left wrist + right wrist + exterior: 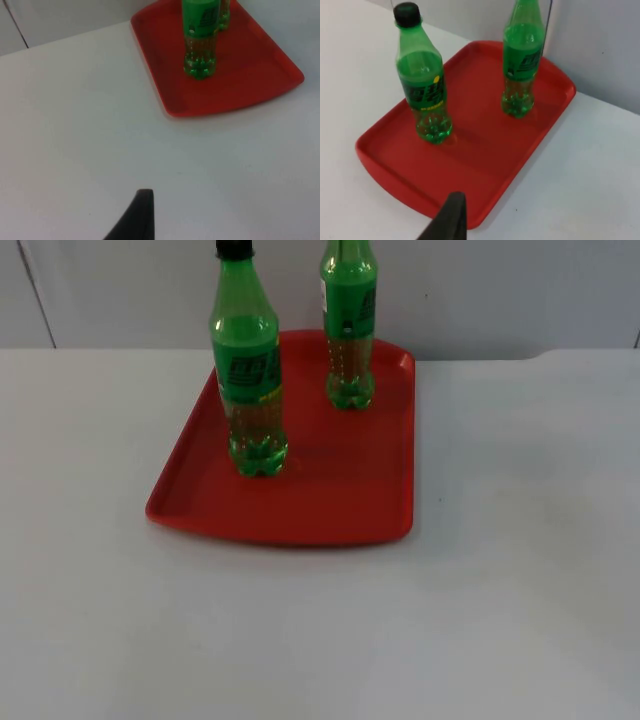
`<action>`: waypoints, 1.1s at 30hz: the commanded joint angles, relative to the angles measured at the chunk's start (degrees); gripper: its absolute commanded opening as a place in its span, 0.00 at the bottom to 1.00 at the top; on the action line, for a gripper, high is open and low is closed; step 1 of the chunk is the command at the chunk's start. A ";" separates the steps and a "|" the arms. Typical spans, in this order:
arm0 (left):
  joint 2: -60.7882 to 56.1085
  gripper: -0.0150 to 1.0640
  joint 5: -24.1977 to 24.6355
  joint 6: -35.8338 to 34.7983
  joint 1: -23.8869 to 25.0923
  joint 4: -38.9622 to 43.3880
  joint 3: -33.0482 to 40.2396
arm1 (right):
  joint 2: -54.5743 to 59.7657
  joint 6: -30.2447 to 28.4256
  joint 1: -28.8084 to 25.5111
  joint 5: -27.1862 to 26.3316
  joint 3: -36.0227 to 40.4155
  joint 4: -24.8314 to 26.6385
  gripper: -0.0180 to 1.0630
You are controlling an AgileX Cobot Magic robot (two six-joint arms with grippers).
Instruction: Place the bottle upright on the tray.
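Two green plastic bottles stand upright on a red tray (340,500). The black-capped bottle (250,370) is near the tray's left rim, and the second bottle (349,330) stands toward its back right. From the left wrist I see the nearer bottle (200,45) on the tray (250,80), with the other bottle (224,15) partly behind it. My left gripper (140,215) hangs over bare table, well away from the tray. My right gripper (450,215) hovers well back from the tray, apart from the capped bottle (422,90) and its neighbour (521,65).
The white table (520,590) spreads wide in front of and on both sides of the tray. A grey partition wall (500,290) closes off the back, just behind the tray's far edge.
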 commanded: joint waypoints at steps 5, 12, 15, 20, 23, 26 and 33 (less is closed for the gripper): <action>-0.25 0.99 -0.06 0.08 -0.27 0.00 0.29 | -7.27 -0.64 0.33 -0.19 4.13 0.33 0.99; -0.25 0.99 -0.06 0.08 -0.27 0.00 0.29 | -19.06 -0.64 0.33 0.44 11.03 1.16 0.99; -0.25 0.99 -0.06 0.08 -0.27 0.00 0.29 | -22.91 -0.64 0.33 1.02 13.16 1.26 0.99; -0.25 0.99 -0.06 0.08 -0.27 0.00 0.29 | -32.17 -0.64 0.33 3.66 17.28 1.30 0.99; -0.25 0.99 -0.06 0.08 -0.27 0.00 0.29 | -35.80 -0.64 0.33 6.32 18.03 1.30 0.99; -0.25 0.99 -0.06 0.08 -0.27 0.00 0.29 | -40.47 -0.64 0.33 11.34 18.13 1.30 0.99; -0.25 0.99 -0.06 0.08 -0.27 0.00 0.29 | -47.41 -0.64 0.33 18.36 18.19 1.30 0.99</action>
